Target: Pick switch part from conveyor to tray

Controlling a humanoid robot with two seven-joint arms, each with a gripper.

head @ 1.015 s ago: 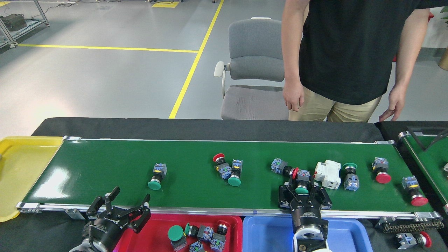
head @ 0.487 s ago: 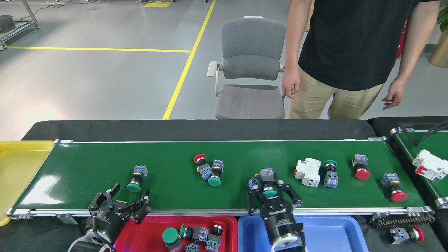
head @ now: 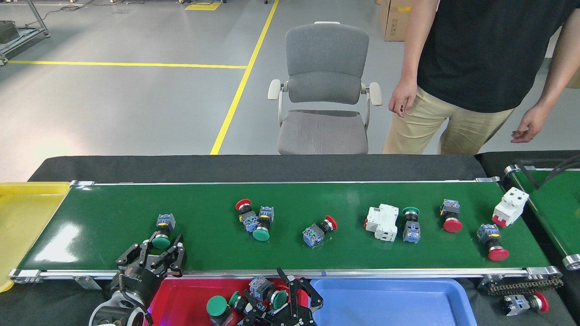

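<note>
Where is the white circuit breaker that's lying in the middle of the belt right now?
In the head view the white circuit breaker lies on the conveyor, right of centre, with a green-capped switch close on its right and a red-capped switch farther to its left.

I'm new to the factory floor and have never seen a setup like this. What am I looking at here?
This is the view from a humanoid robot's own head, looking down. The long green conveyor carries push-button switch parts and white breakers. The robot's left hand reaches over the near rail with fingers around a green-capped switch on the belt. Its right hand is over the red tray, open around a green-capped switch part above those already there. The blue tray shows nothing inside. A person stands behind the belt.
</note>
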